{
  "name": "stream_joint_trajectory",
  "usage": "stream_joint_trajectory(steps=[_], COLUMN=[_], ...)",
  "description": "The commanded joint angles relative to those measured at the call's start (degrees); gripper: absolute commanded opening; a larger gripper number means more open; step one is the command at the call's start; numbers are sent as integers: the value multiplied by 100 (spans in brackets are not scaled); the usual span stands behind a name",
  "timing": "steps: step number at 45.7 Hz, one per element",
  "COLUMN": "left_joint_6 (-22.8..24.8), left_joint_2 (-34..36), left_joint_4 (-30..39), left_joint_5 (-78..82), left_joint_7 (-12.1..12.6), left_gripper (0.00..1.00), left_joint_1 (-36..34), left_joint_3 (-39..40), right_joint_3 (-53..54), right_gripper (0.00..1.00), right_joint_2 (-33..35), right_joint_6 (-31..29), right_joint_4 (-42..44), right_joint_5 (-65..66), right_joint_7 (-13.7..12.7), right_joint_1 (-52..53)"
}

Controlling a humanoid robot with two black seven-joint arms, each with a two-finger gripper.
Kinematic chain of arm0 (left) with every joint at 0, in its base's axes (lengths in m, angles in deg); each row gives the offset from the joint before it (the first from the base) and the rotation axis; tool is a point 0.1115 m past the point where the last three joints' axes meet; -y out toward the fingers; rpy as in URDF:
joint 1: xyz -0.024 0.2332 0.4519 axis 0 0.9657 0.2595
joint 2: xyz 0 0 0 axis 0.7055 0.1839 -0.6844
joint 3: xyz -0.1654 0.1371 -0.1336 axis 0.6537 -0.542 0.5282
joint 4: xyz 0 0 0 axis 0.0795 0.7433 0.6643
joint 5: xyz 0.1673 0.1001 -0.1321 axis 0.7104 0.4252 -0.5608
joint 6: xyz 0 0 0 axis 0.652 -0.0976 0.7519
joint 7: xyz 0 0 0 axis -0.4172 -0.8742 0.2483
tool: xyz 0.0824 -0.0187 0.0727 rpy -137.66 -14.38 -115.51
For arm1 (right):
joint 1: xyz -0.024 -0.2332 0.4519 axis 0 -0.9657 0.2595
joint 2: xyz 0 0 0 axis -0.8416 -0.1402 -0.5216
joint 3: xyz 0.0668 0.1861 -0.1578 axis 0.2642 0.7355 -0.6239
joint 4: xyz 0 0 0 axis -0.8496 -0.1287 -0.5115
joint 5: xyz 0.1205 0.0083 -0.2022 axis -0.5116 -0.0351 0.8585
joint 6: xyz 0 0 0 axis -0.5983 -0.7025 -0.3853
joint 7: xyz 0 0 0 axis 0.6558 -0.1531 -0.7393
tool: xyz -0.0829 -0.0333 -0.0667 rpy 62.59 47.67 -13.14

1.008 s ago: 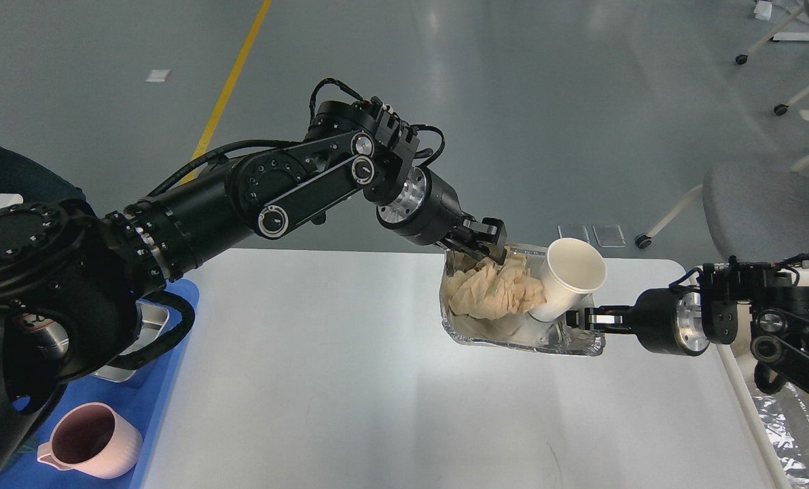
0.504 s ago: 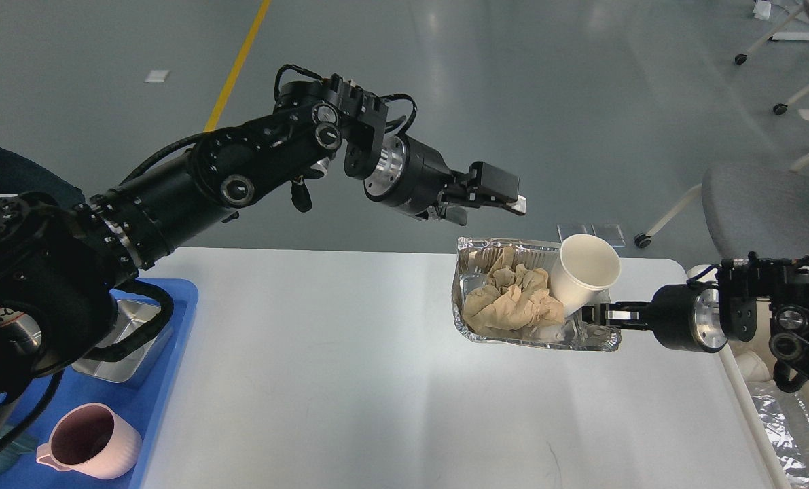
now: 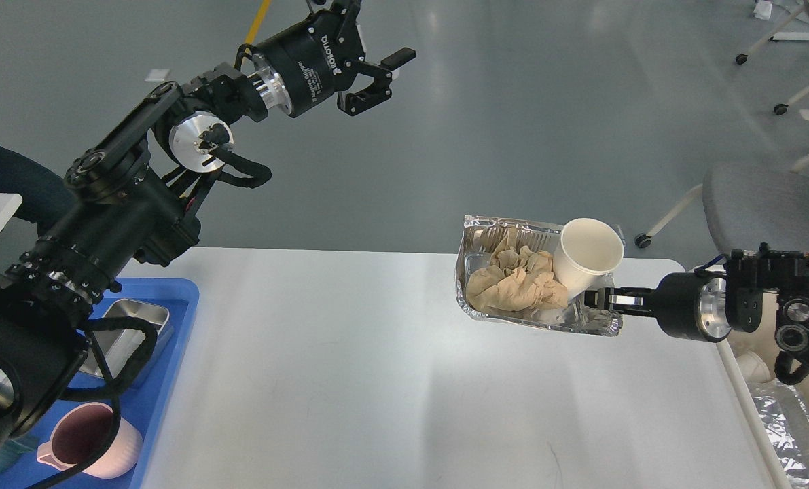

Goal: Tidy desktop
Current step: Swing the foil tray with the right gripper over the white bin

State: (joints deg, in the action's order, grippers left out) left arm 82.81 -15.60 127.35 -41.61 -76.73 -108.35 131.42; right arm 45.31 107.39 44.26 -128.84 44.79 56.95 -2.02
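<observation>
The white desktop [image 3: 350, 380] fills the lower middle of the head view. My right gripper [image 3: 593, 300] is shut on the right rim of a foil tray [image 3: 473, 307] and holds it tilted above the desktop's far right part. The tray holds crumpled brown paper [image 3: 516, 288] and a white paper cup [image 3: 586, 261] lying tilted. My left gripper [image 3: 379, 78] is open and empty, raised high at the upper left, far from the tray.
A blue plastic tray [image 3: 173, 299] at the left edge holds a steel pan [image 3: 129, 333] and a pink mug [image 3: 92, 441]. A cream bin [image 3: 778, 421] with a foil tray in it stands off the desktop's right edge. A grey chair [image 3: 771, 210] is behind.
My left gripper let go of the brown paper, rose and swung up to the left. My right gripper lifted the foil tray a little, moving it slightly right.
</observation>
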Motion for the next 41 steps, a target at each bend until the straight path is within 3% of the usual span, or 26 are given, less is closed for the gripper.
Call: stream_joint_trajectory(steps=[1,8,22,41], left_joint_6=[-199,-164,-94,-94], left_joint_2=[-19,-133,-142,-212], left_joint_4=[-84,-84,-93,-93], left_joint_5=[-125,-116,-169,-195], left_joint_7=[-39,13,14,-39], left_gripper=[98,98,98,98], left_joint_1=[740,1338,2349,2534], left_joint_3=[737,1652,2048,2154], right_joint_3=[248,521,758,706], right_gripper=[0,0,0,0], right_joint_2=[88,123,141,62], right_joint_6=[315,702,1985,2715], right_joint_4=[186,538,1407,2831], right_joint_5=[-444,-813,-2131,-2493], right_joint_7=[-27,-97,-124,-115], right_joint_1=[-176,-299,-685,-1195])
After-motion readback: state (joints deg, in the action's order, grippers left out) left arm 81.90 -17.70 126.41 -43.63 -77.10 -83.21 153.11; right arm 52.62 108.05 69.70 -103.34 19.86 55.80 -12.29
